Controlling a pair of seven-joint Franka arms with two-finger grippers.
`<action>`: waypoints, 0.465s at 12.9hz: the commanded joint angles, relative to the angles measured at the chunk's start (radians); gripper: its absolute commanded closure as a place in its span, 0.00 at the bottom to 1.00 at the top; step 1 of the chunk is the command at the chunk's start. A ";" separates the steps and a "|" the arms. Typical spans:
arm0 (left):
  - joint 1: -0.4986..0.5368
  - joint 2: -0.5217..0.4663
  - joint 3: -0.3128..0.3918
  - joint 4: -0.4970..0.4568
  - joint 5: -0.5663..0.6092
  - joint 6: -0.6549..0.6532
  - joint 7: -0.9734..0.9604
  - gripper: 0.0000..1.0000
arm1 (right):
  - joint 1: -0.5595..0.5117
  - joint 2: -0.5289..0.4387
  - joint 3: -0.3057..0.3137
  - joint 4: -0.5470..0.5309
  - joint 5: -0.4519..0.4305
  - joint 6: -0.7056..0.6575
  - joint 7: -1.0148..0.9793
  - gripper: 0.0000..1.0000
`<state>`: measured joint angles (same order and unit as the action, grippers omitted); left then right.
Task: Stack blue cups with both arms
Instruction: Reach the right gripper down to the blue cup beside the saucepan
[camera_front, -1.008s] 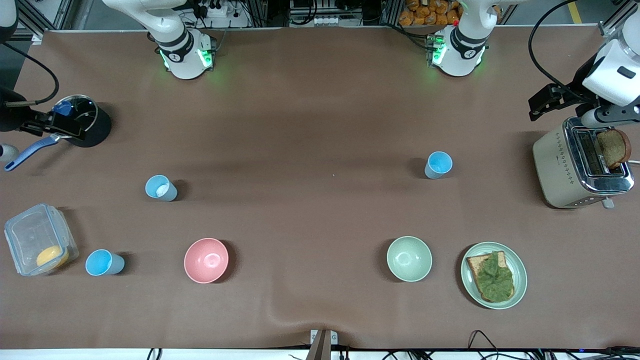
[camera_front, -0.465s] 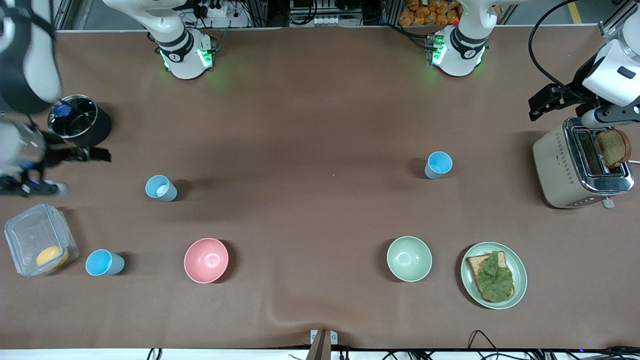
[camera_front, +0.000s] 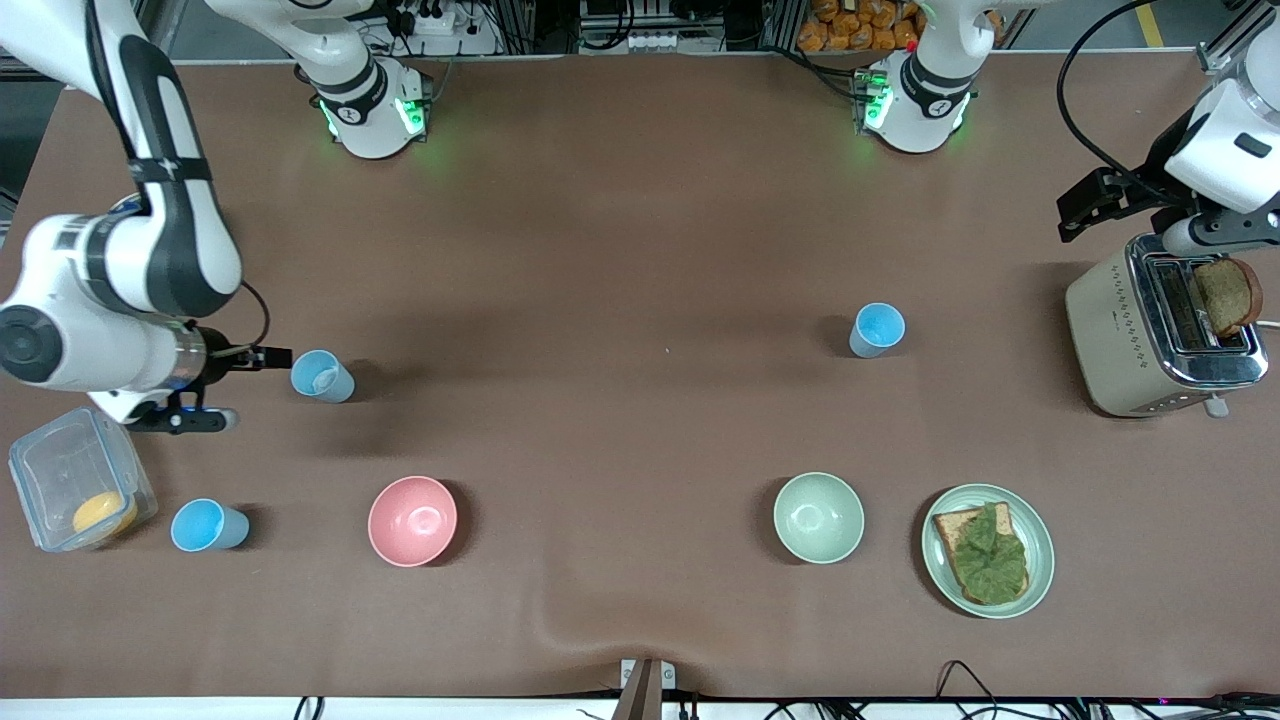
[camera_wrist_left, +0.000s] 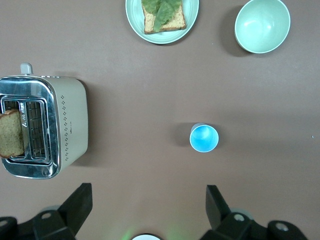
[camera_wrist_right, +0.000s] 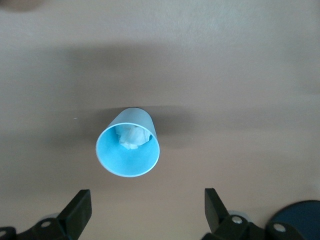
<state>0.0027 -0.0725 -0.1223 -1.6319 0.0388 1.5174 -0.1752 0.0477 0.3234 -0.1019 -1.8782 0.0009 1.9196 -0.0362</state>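
Right gripper (camera_front: 215, 388), dark two-finger type w/ fingers spread wide and nothing between them, is still well above the table, coming down toward the small light-blue plastic cup with a whitish patch inside (camera_front: 322, 376), toward the right arm's end of the table. Right wrist view shows that same cup (camera_wrist_right: 129, 148) upright, apart from both fingertips (camera_wrist_right: 80, 207), not yet touched.

Left gripper (camera_wrist_left: 147, 210) also spread and empty, hanging up over the cream-and-chrome toaster with a brown bread slice in one slot (camera_front: 1165, 335) at the left arm's end; from the front only part of it shows.

Second plain light-blue plastic cup (camera_front: 877, 329) stands upright btwn the table's middle and the toaster; left wrist view has it (camera_wrist_left: 204, 138) well apart from the jaws. Third light-blue plastic cup (camera_front: 207, 526) sits nearer the front camera, beside the clear plastic lidded box with a yellow item inside (camera_front: 78, 480). Round pink bowl (camera_front: 412, 520) and round pale green bowl (camera_front: 818, 517) aren't part of the job.

Handling, as a guess: cups prob v. light, thin-walled, smooth, so easy to tip or skid if bumped, and may flex under a hard squeeze. Taper means a low grip could slip. Best hold approx. across the wall just under the rim, moderate force, kept upright. Whitish stuff inside may stop full nesting.
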 joint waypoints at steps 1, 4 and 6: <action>0.007 -0.010 -0.002 -0.003 -0.011 0.003 0.017 0.00 | -0.012 -0.040 0.010 -0.123 -0.010 0.109 -0.017 0.00; 0.005 -0.010 -0.003 -0.002 -0.010 0.003 0.016 0.00 | -0.026 -0.008 0.008 -0.136 -0.009 0.133 -0.019 0.00; 0.006 -0.010 -0.004 -0.003 -0.011 0.003 0.016 0.00 | -0.046 0.023 0.010 -0.139 -0.007 0.170 -0.021 0.00</action>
<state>0.0022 -0.0724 -0.1231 -1.6318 0.0388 1.5184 -0.1752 0.0360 0.3303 -0.1055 -2.0075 0.0009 2.0622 -0.0445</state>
